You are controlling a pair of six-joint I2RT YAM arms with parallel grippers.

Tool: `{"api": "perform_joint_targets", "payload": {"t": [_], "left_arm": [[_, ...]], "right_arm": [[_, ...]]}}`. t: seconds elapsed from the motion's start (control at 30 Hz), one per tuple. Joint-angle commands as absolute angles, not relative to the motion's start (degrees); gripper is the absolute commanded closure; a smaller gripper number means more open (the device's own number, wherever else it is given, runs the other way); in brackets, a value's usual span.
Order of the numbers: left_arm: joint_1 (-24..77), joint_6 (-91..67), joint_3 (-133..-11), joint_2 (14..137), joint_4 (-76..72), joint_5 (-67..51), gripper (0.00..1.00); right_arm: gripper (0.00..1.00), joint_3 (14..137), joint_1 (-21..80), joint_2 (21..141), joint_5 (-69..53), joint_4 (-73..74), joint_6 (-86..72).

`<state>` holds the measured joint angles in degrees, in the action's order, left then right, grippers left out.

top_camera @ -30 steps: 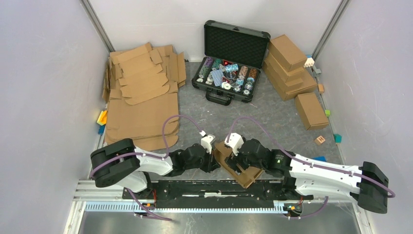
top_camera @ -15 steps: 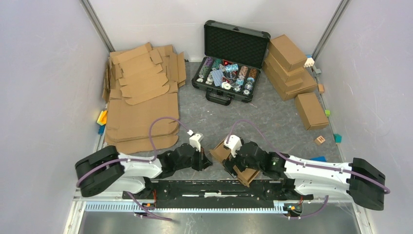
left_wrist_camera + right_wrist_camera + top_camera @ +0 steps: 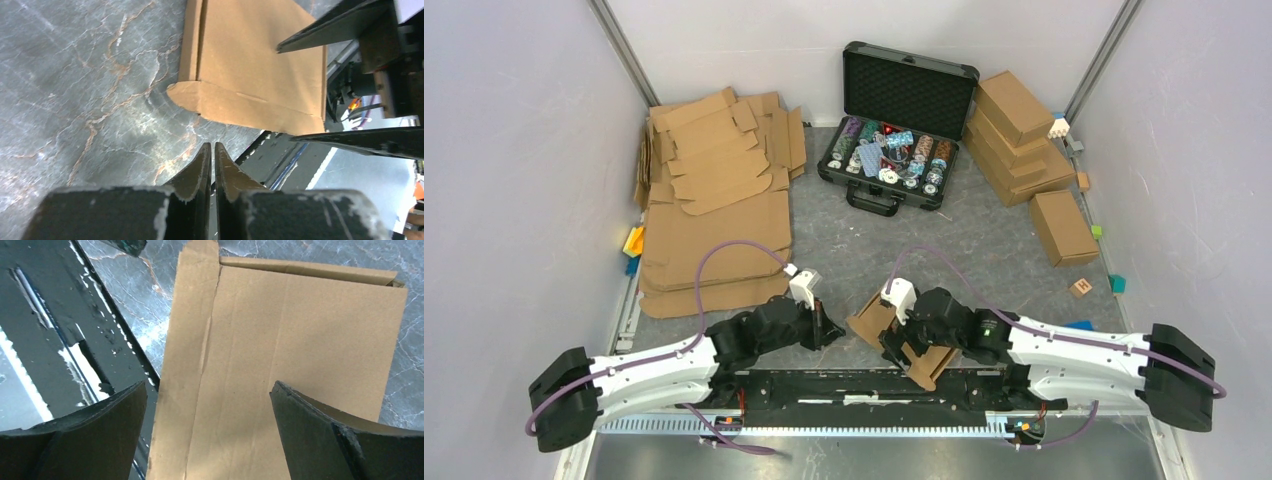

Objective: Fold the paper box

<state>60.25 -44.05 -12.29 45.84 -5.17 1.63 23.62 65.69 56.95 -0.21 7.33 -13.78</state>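
Note:
The paper box (image 3: 869, 318) is a folded, shallow brown cardboard box lying flat and askew near the table's front edge, one corner over the black rail. My right gripper (image 3: 902, 345) hovers over its lid, open wide. In the right wrist view the fingers (image 3: 115, 415) stand spread over the paper box (image 3: 280, 355), not pressing its sides. My left gripper (image 3: 829, 330) is a short way left of the box, apart from it. In the left wrist view its gripper (image 3: 212, 150) is shut on nothing, with the paper box (image 3: 260, 65) ahead.
A pile of flat cardboard blanks (image 3: 714, 200) fills the back left. An open black case of poker chips (image 3: 894, 145) stands at the back centre. Finished brown boxes (image 3: 1019, 135) are stacked at the back right, one more (image 3: 1062, 227) nearer. The black rail (image 3: 854, 385) runs along the front.
My left arm has drawn back to the left, away from the box. The right gripper has opened wider over the lid, and the box has shifted slightly left.

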Motion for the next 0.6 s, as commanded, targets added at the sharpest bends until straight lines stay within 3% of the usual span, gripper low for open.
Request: {"api": "perform_joint_targets", "payload": {"t": [0.0,0.23,0.4,0.47,0.57], "left_arm": [[59.62,-44.82,-15.17,45.62,-0.97,3.83,0.86],[51.71,-42.07,-19.80,50.27,-2.22,-6.21,0.65],[46.75,-37.49,-25.64,57.81,-2.81,-10.57,0.47],[44.71,-35.56,-28.09,62.10,-4.17,-13.14,0.45],[42.92,-33.43,-31.82,69.48,-6.10,-16.76,0.42]], "right_arm": [[0.02,29.04,65.90,54.13,-0.39,13.84,-15.13],[0.01,31.53,65.92,49.09,12.45,20.70,-20.44],[0.01,32.78,65.95,43.31,27.16,33.05,-36.90],[0.01,33.38,65.92,41.03,30.72,39.87,-45.79],[0.10,32.60,65.87,37.58,32.61,47.59,-56.71]]}}
